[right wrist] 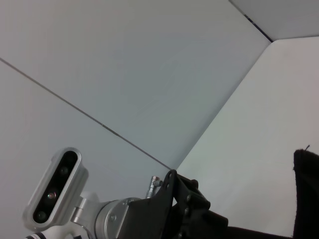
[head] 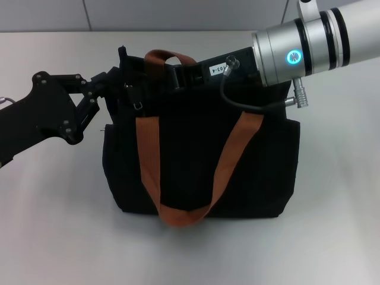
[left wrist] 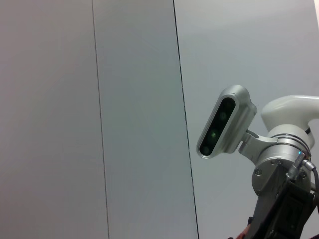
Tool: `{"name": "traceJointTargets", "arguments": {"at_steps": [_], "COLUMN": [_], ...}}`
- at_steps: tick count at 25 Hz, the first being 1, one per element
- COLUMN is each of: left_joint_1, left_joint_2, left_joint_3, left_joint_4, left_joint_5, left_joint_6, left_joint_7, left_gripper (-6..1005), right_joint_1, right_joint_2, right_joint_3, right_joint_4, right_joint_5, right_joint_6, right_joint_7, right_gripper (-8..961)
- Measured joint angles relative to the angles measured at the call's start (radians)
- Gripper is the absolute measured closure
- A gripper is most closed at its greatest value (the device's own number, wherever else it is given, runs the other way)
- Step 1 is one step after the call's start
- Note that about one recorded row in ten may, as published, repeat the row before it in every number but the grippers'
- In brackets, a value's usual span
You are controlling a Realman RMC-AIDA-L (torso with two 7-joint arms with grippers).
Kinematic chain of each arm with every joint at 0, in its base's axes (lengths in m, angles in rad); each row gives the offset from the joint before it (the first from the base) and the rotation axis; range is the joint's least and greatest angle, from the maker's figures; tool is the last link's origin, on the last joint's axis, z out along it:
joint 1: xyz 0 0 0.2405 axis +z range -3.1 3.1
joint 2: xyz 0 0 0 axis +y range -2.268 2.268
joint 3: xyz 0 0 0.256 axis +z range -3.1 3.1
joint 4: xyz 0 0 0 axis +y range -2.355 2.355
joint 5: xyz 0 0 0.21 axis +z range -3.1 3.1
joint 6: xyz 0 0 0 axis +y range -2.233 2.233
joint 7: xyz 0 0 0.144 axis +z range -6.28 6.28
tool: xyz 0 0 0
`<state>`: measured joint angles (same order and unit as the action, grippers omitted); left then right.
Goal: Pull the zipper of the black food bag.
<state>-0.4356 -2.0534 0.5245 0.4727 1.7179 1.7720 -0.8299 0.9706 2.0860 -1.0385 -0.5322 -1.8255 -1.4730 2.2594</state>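
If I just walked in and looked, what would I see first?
A big black food bag with orange-brown straps stands in the middle of the white table. The left gripper reaches its top left corner, and the right gripper comes over its top edge.

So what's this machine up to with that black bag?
A two-armed robot is working at the top edge of a black bag standing on a table. Its left claw is at the bag's upper left corner, close to a small zipper pull hanging there. The right claw reaches in over the top edge by the orange handle. Whether either claw actually grips anything is hard to tell from here.
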Motion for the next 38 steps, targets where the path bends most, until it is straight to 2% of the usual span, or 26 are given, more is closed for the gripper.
{"name": "traceJointTargets", "arguments": {"at_steps": [7,26,38], "left_joint_1": [0.0,0.006,0.008], "left_joint_2": [-0.001,0.003,0.006], "left_joint_3": [-0.004,-0.037,-0.05], "left_joint_4": [0.002,-0.002,-0.003], "left_joint_5": [-0.002,-0.002,-0.003], "left_joint_6": [0.001,0.002,0.004], "left_joint_7": [0.0,0.0,0.0], "left_gripper": [983,982,982], "right_joint_1": [-0.013,-0.04,-0.122], "right_joint_2": [0.0,-0.003,-0.003], "right_joint_3": [-0.029,-0.029,-0.056], "right_joint_4": [-0.038,-0.113,-0.251], "right_joint_5": [-0.003,-0.057,-0.083], "right_joint_6": [0.006,0.016,0.012], "right_joint_7": [0.005,0.049,0.119], "right_gripper": [955,956,954]}}
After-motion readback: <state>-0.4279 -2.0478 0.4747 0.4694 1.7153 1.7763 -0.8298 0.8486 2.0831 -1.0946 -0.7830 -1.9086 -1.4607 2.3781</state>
